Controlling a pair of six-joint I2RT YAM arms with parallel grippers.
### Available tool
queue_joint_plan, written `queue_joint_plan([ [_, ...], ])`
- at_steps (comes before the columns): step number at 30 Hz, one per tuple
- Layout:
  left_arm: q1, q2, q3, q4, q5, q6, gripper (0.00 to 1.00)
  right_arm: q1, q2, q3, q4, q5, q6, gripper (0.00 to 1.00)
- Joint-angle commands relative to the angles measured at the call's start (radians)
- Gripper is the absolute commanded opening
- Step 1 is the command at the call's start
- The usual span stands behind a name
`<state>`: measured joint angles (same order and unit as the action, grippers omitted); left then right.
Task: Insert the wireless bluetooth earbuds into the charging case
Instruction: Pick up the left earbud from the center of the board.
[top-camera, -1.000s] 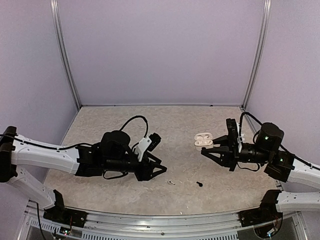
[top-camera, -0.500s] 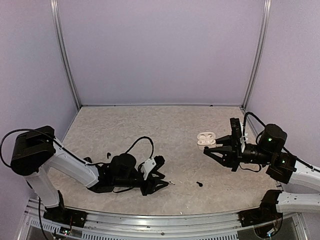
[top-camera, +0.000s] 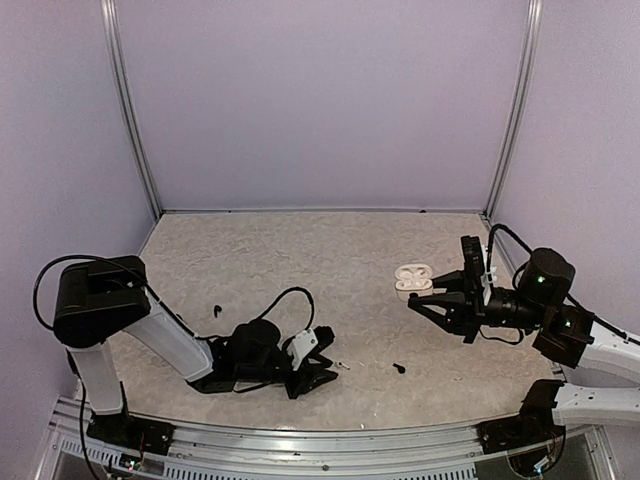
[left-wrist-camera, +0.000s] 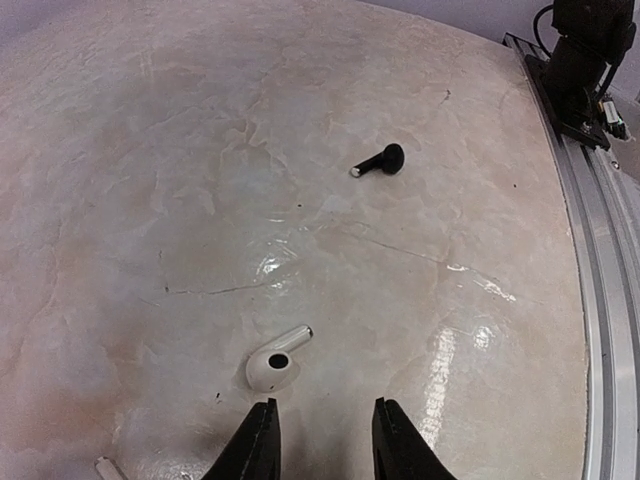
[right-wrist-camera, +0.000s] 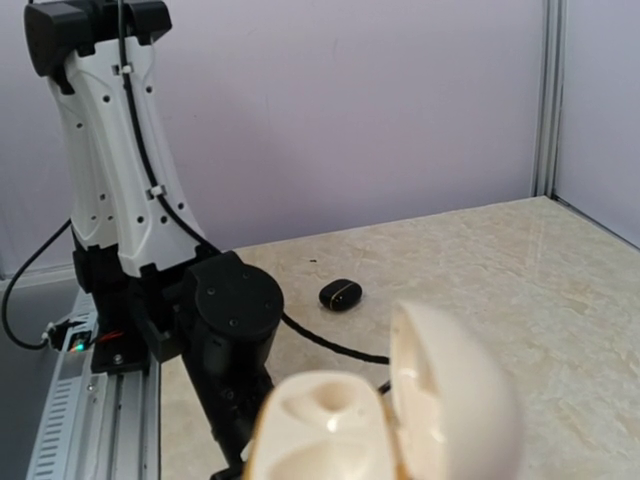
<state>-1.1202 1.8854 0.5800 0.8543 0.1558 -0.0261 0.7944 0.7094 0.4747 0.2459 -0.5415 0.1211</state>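
Observation:
A white earbud (left-wrist-camera: 272, 365) lies on the table just ahead of my left gripper's (left-wrist-camera: 325, 425) left fingertip, outside the gap. This gripper is open, low over the table, with nothing between its fingers. Top view shows the same earbud (top-camera: 343, 365) just right of the left gripper (top-camera: 328, 372). A black earbud (left-wrist-camera: 380, 160) lies farther out, also seen from above (top-camera: 399, 368). My right gripper (top-camera: 418, 300) is shut on the white charging case (right-wrist-camera: 380, 420), which it holds off the table with the lid open and both sockets empty. The case (top-camera: 410, 278) hides the right fingers in the wrist view.
A closed black case (right-wrist-camera: 341, 294) sits on the table behind the left arm, small in the top view (top-camera: 215, 308). The metal rail (left-wrist-camera: 600, 300) runs along the near table edge. Purple walls enclose the table on three sides.
My left arm has dropped to the table and slid toward the near edge, bringing its gripper up to the white earbud while its jaws narrowed. The right gripper with the case shifted slightly right.

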Motion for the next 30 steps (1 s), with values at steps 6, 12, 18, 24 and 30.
queue_joint_plan([
  [6, 0.024, 0.051, -0.001, 0.059, 0.01, 0.023, 0.32, -0.01, -0.02, 0.008, -0.012, 0.005, -0.01, 0.0],
  [12, 0.034, 0.084, 0.036, 0.017, 0.034, 0.07, 0.31, -0.012, -0.014, 0.014, -0.018, 0.008, -0.02, 0.0],
  [18, 0.073, 0.103, 0.051, -0.003, 0.081, 0.102, 0.32, -0.011, -0.002, 0.022, -0.025, 0.005, -0.031, 0.0],
  [24, 0.108, 0.119, 0.086, -0.065, 0.157, 0.154, 0.31, -0.011, 0.003, 0.022, -0.023, 0.003, -0.035, 0.0],
  [30, 0.121, 0.145, 0.142, -0.156, 0.198, 0.2, 0.31, -0.013, 0.001, 0.022, -0.029, 0.003, -0.037, 0.0],
])
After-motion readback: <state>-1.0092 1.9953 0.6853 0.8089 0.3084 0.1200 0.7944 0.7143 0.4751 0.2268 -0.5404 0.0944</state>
